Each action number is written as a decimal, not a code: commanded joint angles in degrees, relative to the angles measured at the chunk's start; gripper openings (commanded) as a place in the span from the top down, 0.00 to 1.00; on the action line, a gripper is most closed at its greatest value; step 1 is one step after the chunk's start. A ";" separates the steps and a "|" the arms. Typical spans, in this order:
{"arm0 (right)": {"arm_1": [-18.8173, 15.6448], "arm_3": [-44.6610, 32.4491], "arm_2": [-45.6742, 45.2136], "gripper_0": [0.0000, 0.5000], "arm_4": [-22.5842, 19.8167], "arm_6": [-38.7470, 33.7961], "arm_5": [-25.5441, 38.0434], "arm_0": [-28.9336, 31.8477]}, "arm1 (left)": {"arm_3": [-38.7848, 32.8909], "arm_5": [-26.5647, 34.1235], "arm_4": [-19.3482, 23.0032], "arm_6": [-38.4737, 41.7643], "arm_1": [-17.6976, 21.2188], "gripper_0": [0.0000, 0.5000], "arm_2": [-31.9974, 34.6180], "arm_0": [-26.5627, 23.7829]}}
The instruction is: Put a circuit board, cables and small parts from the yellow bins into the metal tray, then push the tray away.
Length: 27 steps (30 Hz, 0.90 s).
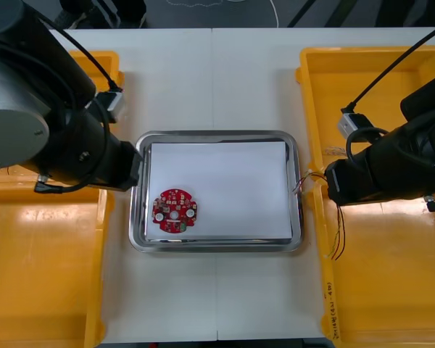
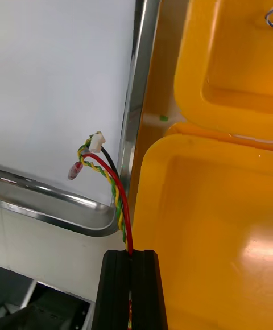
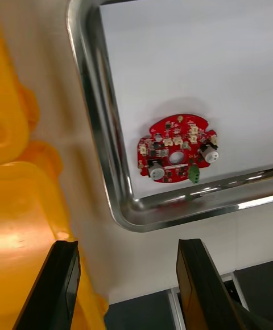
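The red and yellow cable (image 2: 114,185) was held clamped in the right gripper (image 2: 129,253) at the metal tray's (image 2: 139,79) right edge, connector ends overhanging the rim, presumably for release inside. The circuit board (image 1: 175,208) lay by the tray's near left corner, so most of the white floor was left free. The left gripper (image 3: 128,243) was held spread just outside the left edge.

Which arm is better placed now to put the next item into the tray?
Right. The right gripper is shut on the red and yellow cable, whose ends hang near the metal tray rim. The left gripper is open and empty beside the tray; the circuit board lies inside.
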 commanded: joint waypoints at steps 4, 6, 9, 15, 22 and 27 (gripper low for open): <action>-1.15 -0.14 1.84 1.00 -0.14 8.92 0.25 -2.64 | -1.63 0.44 4.15 1.36 7.21 0.01 6.65 -0.59; -1.15 -0.23 2.90 1.00 -0.05 10.76 0.25 -3.35 | -1.54 0.44 4.50 1.27 8.00 0.01 8.49 0.29; -1.15 -0.23 5.27 1.00 0.74 13.66 0.25 -4.75 | -1.54 0.44 4.50 0.65 8.53 0.01 12.27 2.66; 0.70 0.21 8.00 1.00 2.41 18.67 0.25 -6.86 | -0.58 0.44 3.62 -3.48 9.06 0.01 18.07 6.79; 2.63 3.46 9.23 1.00 3.29 27.99 0.25 -9.15 | 5.22 0.44 3.62 -10.07 10.55 0.01 21.24 6.79; 4.30 4.78 9.84 1.00 4.96 33.88 0.25 -10.38 | 10.15 0.44 3.53 -14.55 10.82 0.01 21.50 5.74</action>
